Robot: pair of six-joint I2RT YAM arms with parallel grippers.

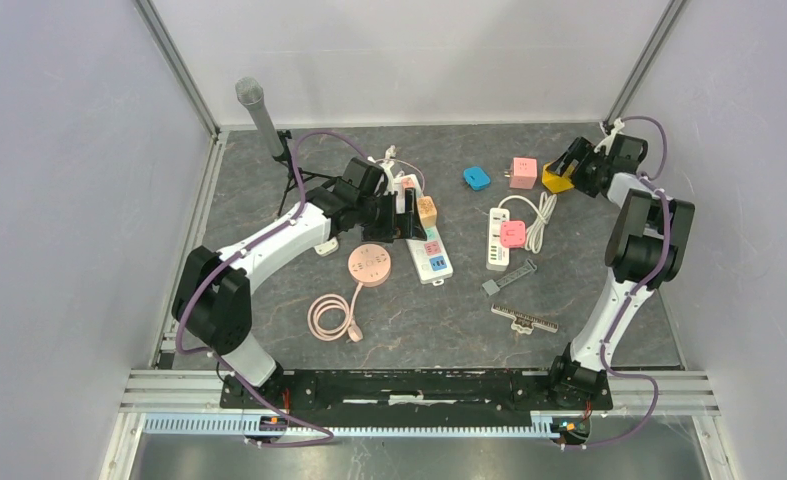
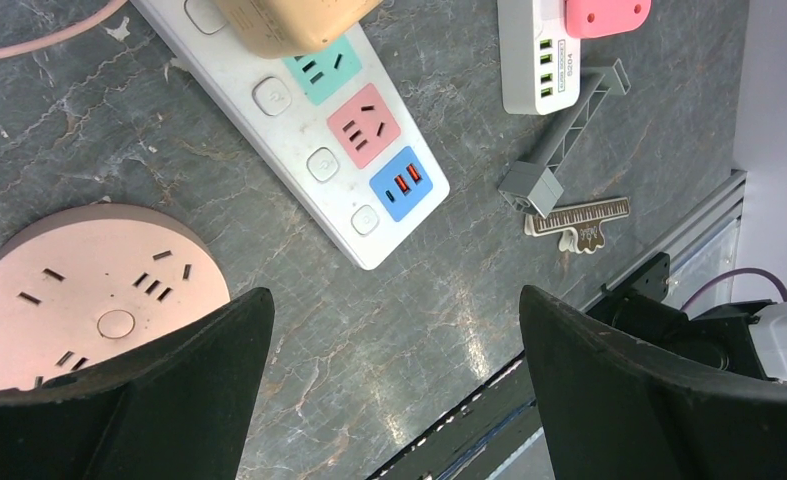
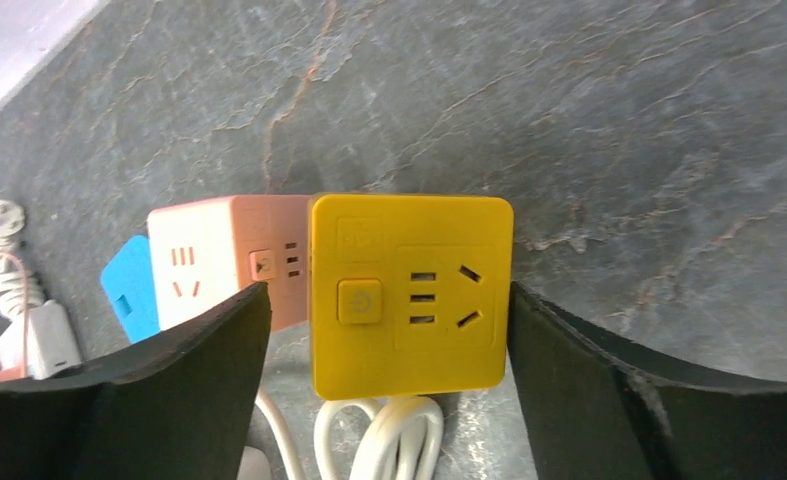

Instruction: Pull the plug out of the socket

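A white power strip (image 1: 429,255) lies near the centre with a tan cube plug (image 1: 427,210) in its far end. In the left wrist view the strip (image 2: 309,130) and the tan plug (image 2: 289,25) sit above my open, empty left gripper (image 2: 394,293), which hovers over bare table. In the top view the left gripper (image 1: 404,210) is just left of the tan plug. My right gripper (image 1: 569,165) is open at the far right around a yellow cube socket (image 3: 409,295). Its right finger (image 3: 609,400) is against the cube's side, and a gap shows at the left finger.
A round pink socket (image 1: 369,263) with a coiled cord lies near the strip. A second white strip (image 1: 497,238) carries a pink plug (image 1: 512,233). A pink cube (image 1: 523,172), a blue adapter (image 1: 476,178), a coiled white cable (image 3: 389,440) and a microphone on a stand (image 1: 259,110) are also there.
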